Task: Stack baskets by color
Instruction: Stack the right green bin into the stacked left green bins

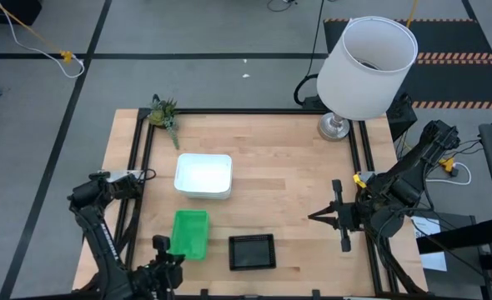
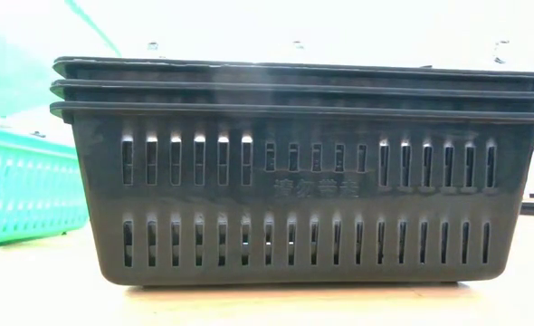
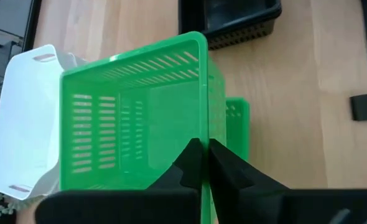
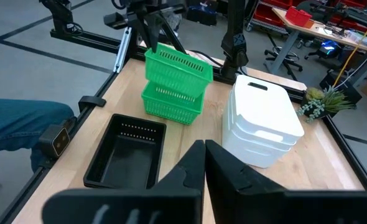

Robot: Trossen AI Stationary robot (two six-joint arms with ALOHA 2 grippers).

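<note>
Low view: black baskets (image 2: 303, 172) blocking much of the view.

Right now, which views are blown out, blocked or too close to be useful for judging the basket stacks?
High view: the white baskets glare, so their count is unreadable. Low view: the black baskets fill much of the frame against a washed-out background, though three rims show; the green baskets sit cropped and soft. Left wrist view: a lifted green basket fills the middle of the frame in front of the left gripper.
</note>
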